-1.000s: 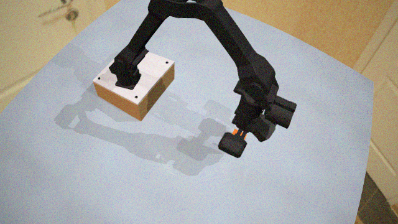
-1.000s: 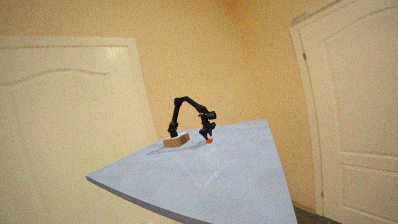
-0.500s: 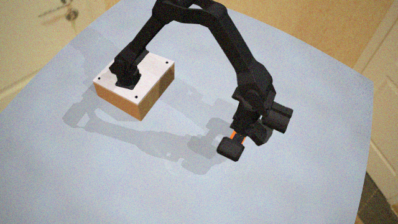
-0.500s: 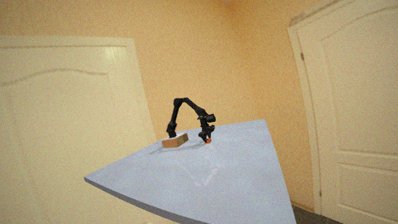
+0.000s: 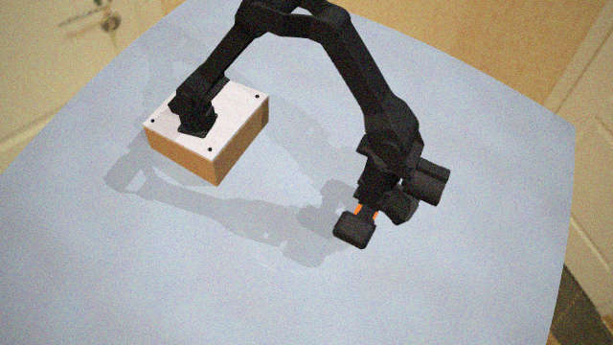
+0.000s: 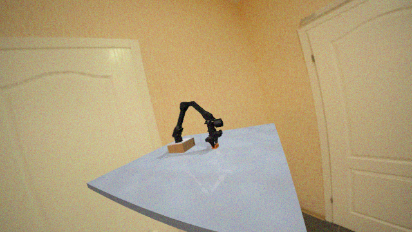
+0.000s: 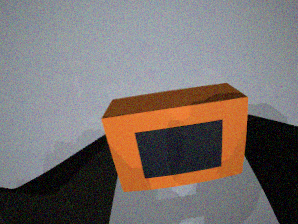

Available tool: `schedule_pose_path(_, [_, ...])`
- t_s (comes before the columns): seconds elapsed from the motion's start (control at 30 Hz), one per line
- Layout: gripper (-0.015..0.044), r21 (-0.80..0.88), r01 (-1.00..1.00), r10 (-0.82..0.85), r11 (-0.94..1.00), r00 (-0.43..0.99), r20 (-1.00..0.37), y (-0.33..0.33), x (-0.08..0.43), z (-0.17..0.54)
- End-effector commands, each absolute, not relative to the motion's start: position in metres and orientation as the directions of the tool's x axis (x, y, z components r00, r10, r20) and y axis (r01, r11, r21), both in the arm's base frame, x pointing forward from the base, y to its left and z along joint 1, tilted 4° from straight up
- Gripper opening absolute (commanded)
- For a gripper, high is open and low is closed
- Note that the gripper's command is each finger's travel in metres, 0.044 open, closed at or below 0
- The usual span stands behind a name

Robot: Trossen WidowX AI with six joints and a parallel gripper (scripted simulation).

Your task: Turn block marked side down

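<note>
On table [image 5: 431, 287], fingers clamping block [image 7: 176, 136], base box [image 5: 230, 144] well apart

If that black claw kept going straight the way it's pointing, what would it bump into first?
The gripper points down at the table, and its jaws are already shut on the orange block, whose dark marked side faces up. Going straight on, it would likely press the block into the table at once; any gap beneath the block is unclear.
</note>
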State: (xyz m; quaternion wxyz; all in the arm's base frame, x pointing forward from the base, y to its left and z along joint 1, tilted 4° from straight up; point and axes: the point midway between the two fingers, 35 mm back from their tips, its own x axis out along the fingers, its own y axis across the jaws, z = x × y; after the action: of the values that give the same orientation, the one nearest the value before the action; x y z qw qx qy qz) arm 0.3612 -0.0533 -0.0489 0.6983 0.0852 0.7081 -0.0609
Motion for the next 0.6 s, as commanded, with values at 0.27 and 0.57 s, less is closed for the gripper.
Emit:
schedule_pose_path(0.27, [0.0149, 0.035, 0.203, 0.038, 0.979, -0.01, -0.999, -0.053, 0.361, -0.05])
schedule_pose_path(0.57, [0.0, 0.035, 0.203, 0.038, 0.979, -0.01, -0.999, -0.054, 0.362, -0.02])
